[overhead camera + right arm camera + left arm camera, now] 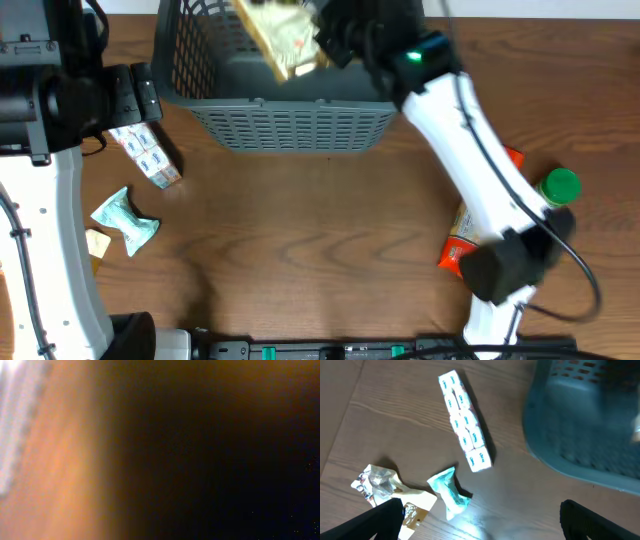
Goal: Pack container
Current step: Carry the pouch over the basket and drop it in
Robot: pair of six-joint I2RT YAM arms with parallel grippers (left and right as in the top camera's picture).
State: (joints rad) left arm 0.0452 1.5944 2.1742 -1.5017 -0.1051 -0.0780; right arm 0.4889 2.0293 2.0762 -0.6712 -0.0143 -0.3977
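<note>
The container [290,125] sits at 12 o'clock on the tabletop [300,240], its near rim facing open wood toward 6; the right gripper [325,45] hangs over it against a pale bag [285,35], and I cannot tell whether its jaws grip; the left gripper [490,527], at 9, has its jaws wide near a tissue pack [465,420].

Brown wood-grain bench [300,250].

Left side:
- Strip of small white tissue packs with blue print [465,420], lying flat and diagonal.
- Nearer than the strip and apart from it, a crinkled teal-and-white packet [449,492].
- Just left of the packet, a crumpled tan-and-white wrapper [385,487]. Their edges meet in the left wrist view.

Right side:
- Orange pack [455,250], mostly hidden, only two ends showing.
- Round green cap [560,186] just right of its far end. Can't tell what's under the cap.

Right wrist view is an orange-to-black blur, nothing readable.
</note>
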